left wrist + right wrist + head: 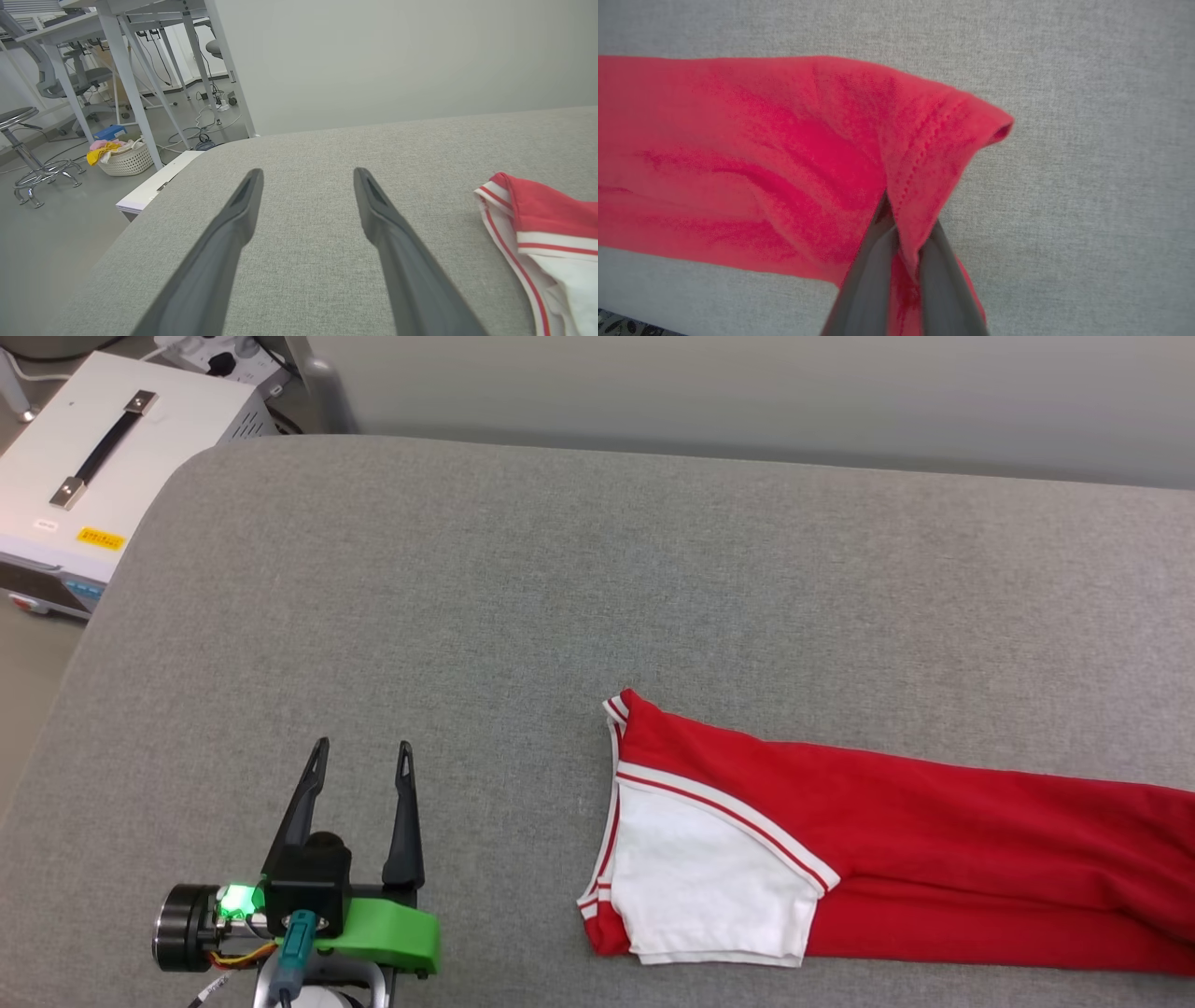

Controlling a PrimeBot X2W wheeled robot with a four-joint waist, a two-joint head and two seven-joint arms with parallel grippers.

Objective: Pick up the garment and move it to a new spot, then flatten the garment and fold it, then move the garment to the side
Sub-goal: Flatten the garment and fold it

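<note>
Fingers on the L arm, the left fingers (403, 812), sit at approx 7 o'clock in the head view. They are spread wide w/ nothing between them, tips toward 12, over bare grey surface (467, 597). The left wrist view confirms this: left fingers (243, 210) apart, plain fabric between, garment (542, 210) off at 3 o'clock and not touching.

Garment (887, 821) lies at 4–5 o'clock in the head view as a long narrow red band. The collar end and a white sleeve w/ striped trim are nearest the middle, and the rest runs out past the 3 o'clock edge. It lies flat w/ few wrinkles. No lettering is visible, so prob face-down or folded inward; can't say which.

The right fingers (871, 270) are closed tight on a red hemmed corner of the garment (761, 154), pinched cloth rising between them, per the right wrist view.

Progress, as a judgement:
- Relocation and flattening look done.
- The narrow band suggests a lengthwise fold is in.
- The R-hand pinch on the hem end reads as the start of a crosswise fold toward the collar.

Left to do: finish the fold(s), then shift the bundle to the side. The L side isn't engaged yet.
</note>
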